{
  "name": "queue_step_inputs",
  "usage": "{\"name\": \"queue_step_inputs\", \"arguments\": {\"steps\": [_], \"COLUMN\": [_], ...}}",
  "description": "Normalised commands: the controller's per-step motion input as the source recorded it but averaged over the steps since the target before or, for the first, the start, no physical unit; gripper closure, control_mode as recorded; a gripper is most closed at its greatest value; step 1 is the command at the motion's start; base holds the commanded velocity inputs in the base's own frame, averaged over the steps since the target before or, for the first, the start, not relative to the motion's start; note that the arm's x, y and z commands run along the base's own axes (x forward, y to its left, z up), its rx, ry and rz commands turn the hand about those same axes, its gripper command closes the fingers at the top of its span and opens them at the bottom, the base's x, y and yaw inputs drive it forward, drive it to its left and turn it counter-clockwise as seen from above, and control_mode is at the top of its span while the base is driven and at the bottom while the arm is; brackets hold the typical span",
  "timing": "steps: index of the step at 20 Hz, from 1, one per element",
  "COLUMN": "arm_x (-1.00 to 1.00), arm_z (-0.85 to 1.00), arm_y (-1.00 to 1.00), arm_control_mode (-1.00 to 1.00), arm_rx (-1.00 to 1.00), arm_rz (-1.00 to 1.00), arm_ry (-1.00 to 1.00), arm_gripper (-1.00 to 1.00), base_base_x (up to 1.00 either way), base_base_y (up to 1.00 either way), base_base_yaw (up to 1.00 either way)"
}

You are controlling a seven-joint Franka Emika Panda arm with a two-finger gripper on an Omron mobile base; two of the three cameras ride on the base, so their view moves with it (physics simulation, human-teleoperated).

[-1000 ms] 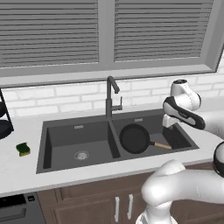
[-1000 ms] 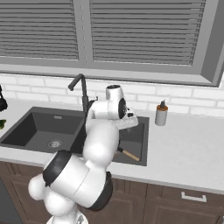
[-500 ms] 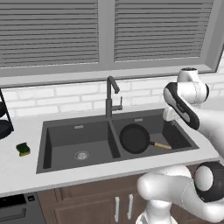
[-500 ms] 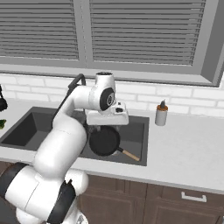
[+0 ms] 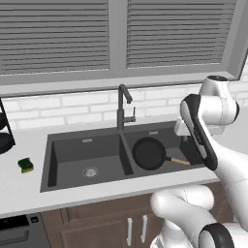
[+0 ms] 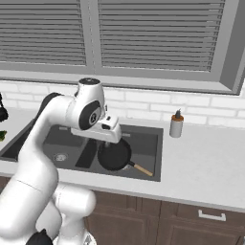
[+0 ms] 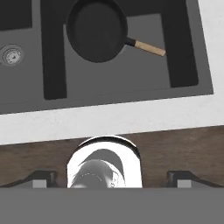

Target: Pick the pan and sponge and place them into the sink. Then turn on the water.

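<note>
The black pan (image 5: 149, 153) lies in the right basin of the dark grey sink (image 5: 85, 145), its wooden handle (image 5: 178, 161) pointing right. In the hand view the pan (image 7: 97, 30) sits far below, near the top. My gripper (image 7: 111, 177) is open, its fingertips wide apart with nothing between them. It hangs high over the sink's front edge, apart from the pan. My white hand (image 6: 107, 129) hovers above the sink's front edge. The green and yellow sponge (image 5: 26, 165) rests on the counter left of the sink. The gooseneck faucet (image 5: 123, 106) stands behind the divider; no water runs.
A soap bottle (image 6: 176, 124) stands on the counter right of the sink. A black tiered rack (image 5: 4, 133) sits at the far left. The left basin's drain (image 7: 12, 54) is bare. Brown cabinets (image 7: 183, 148) run below the white counter edge.
The arm has swung up and back, and the hand has risen from over the right side of the right basin to high over the sink's front. The pan stays in the right basin. The gripper stays open.
</note>
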Motion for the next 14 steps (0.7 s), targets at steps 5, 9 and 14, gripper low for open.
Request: {"name": "queue_step_inputs", "arguments": {"steps": [5, 9, 14], "arm_x": [-0.37, -0.44, -0.35], "arm_z": [0.47, 0.28, 0.01], "arm_y": [0.71, 0.2, -0.15], "arm_control_mode": [-1.0, -1.0, -1.0], "arm_rx": [-0.07, -0.02, 0.0], "arm_rz": [-0.09, -0.02, 0.06], "arm_ry": [-0.03, 0.0, 0.0], "arm_gripper": [-1.0, -1.0, -1.0], "base_base_x": [0.0, 0.0, 0.0], "base_base_y": [0.0, 0.0, 0.0], "base_base_yaw": [0.0, 0.0, 0.0]}}
